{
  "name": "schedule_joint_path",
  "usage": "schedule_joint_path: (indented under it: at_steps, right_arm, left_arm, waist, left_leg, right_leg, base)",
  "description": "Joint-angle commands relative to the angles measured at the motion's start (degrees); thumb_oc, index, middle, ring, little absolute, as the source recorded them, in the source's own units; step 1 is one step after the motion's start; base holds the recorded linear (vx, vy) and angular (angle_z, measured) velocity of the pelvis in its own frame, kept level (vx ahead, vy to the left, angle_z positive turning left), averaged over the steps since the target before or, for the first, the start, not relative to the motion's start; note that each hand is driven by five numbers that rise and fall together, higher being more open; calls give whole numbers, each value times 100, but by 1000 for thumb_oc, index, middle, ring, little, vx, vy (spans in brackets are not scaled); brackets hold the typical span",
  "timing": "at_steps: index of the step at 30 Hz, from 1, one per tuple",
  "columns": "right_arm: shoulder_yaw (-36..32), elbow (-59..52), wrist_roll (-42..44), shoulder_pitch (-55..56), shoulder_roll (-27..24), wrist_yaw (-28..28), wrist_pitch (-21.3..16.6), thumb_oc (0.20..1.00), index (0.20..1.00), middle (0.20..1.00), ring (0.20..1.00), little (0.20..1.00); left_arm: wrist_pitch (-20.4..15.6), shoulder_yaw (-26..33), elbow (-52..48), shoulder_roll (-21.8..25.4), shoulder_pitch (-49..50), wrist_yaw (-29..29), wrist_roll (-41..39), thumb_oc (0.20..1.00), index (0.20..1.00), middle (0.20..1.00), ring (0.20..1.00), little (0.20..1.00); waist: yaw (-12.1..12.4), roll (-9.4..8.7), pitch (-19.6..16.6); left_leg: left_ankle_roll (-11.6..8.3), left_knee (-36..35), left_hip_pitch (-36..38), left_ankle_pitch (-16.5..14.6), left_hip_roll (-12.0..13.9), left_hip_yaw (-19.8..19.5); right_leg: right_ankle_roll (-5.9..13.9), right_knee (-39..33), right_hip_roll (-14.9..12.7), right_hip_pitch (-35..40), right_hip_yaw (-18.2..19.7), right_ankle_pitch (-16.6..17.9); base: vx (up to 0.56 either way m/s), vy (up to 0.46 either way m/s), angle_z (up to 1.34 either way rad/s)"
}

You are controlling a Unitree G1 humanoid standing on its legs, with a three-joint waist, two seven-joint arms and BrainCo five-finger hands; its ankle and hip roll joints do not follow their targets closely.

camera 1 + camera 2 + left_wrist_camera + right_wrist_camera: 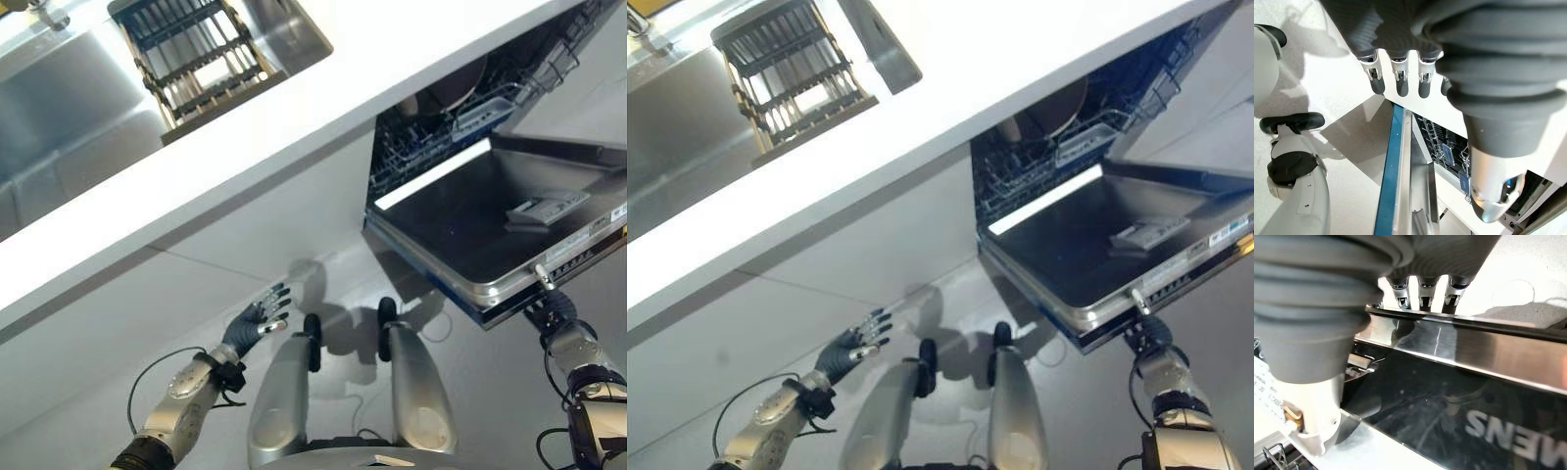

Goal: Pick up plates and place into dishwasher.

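Right robot hand [551,305] reaches under the open dishwasher door [470,220] edge, left robot hand [257,323] open and empty; plate [1058,106] sits racked inside; a slipping grip could drop the door.

The left arm [181,397] is silver-grey, built of rounded metal segments with darker bands at the joints. The left hand [257,323] wears a dark ribbed cover [1488,58] over its back and wrist; from it come silver fingers [1399,81] with dark rounded tips, and a thicker silver thumb [1496,196] with a glossy end. The right arm [588,367] has the same silver-grey segments, and the right hand [555,305] the same dark ribbed sleeve [1308,308], with a pale casing [1312,416] and a small brass-coloured fitting below it
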Motion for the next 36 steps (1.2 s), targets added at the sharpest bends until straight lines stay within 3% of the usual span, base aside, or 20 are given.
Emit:
schedule_joint_path:
  at_steps: [1, 15, 30, 36]
  right_arm:
    - [107, -493, 137, -1320, -196, 274, -617, 1000, 1000, 1000, 1000, 1000]
    - [35, -555, 354, -1304, -52, 44, -628, 1000, 1000, 1000, 1000, 1000]
    - [323, -940, 488, -1329, 146, 137, -128, 1000, 1000, 1000, 1000, 1000]
    - [434, -758, 142, -1532, 124, -249, 105, 1000, 1000, 1000, 1000, 1000]
  left_arm:
    - [-109, 49, -189, 196, 162, 3, 138, 1000, 1000, 1000, 1000, 1000]
    - [54, 215, -139, 48, 485, -85, 379, 1000, 1000, 1000, 1000, 1000]
    - [136, 394, 12, -184, 890, -148, 595, 1000, 1000, 1000, 1000, 1000]
    - [183, 432, 52, -275, 993, -133, 615, 1000, 1000, 1000, 1000, 1000]
  waist:
    - [420, -173, -462]
    - [741, -410, -937]
    - [909, -580, -1449]
    - [996, -659, -1642]
  left_leg:
    - [304, -75, -30, 125, -164, 420]
    - [187, -769, 577, 349, -140, 85]
    - [80, -1336, 1164, 513, -122, -206]
    - [53, -1411, 1285, 528, -114, -260]
  right_leg:
    - [-340, -167, 258, 536, -155, 103]
    - [-325, -895, 306, 1357, -337, 165]
    - [-289, -1468, 408, 1990, -295, 223]
    - [-286, -1579, 408, 2149, -328, 244]
  base:
    - [47, -30, 0]
    - [98, -1, 11]
    - [102, 24, 3]
    - [101, 39, 3]
